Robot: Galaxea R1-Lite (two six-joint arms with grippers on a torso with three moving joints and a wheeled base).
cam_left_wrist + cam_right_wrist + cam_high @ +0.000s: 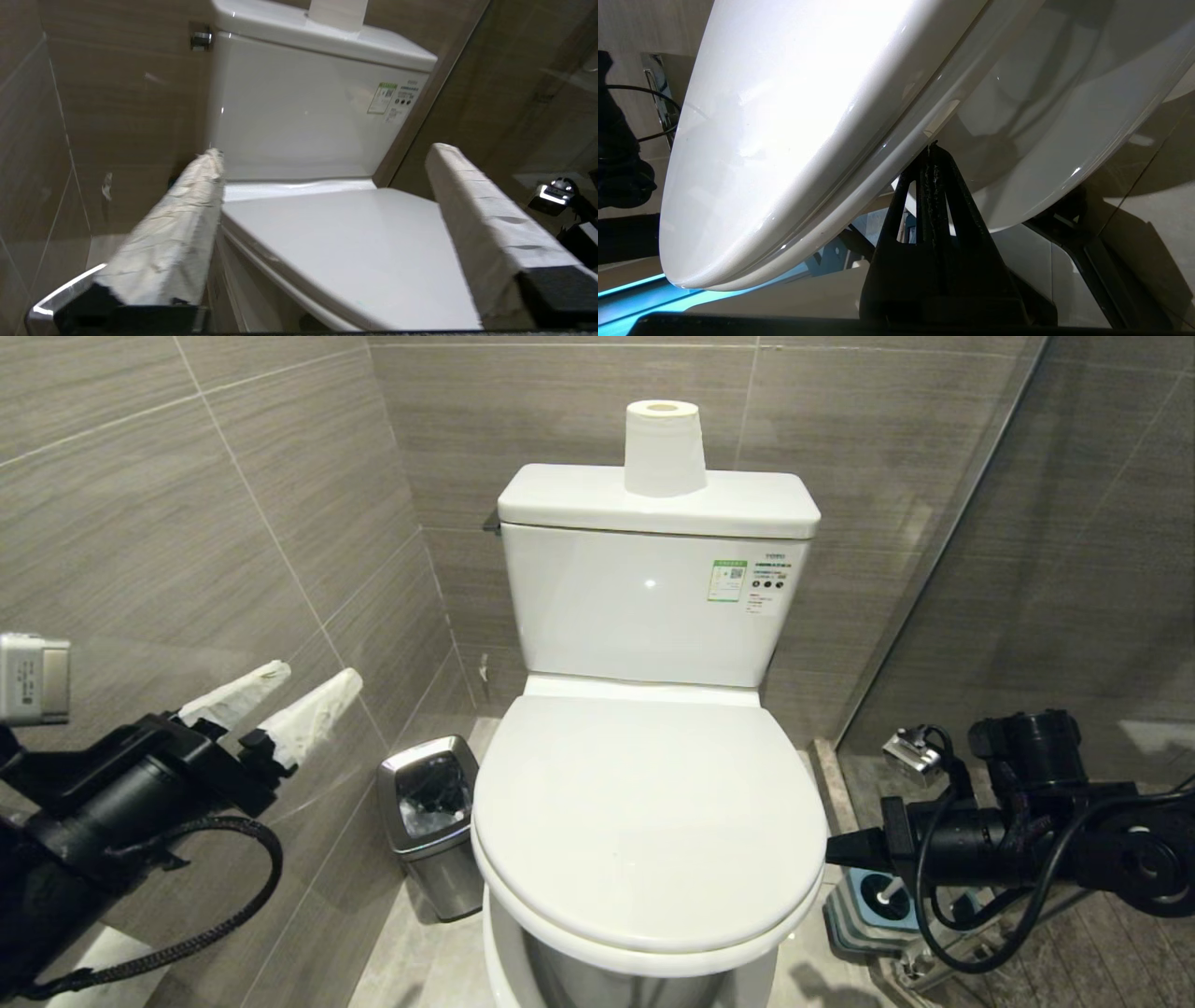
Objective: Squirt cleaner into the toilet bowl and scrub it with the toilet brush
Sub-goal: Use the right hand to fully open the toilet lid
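Two grippers are in play, and the lid (644, 812) and seat are only partly raised off the toilet bowl (523, 980), so nothing gets squirted yet. Your right gripper (931, 154) has its jaws pinched together, tips right under the seat's rim on the toilet's right flank; whether they touch it I can't tell. I'd say keep those tips in the gap and lift smoothly, because glossy plastic will likely slip off a shallow purchase. Your left gripper (275, 695) hangs off the toilet's left side, padded fingers (182, 233) spread wide and holding nothing, well placed to catch the lid as it rises. The toilet brush is in a blue-grey holder (873, 905) on the floor beneath the right arm. Tight quarters: tiled wall (187, 523) left, glass panel (1074, 569) right, steel bin (434, 821) beside the bowl, paper roll (664, 448) on the tank (635, 607).
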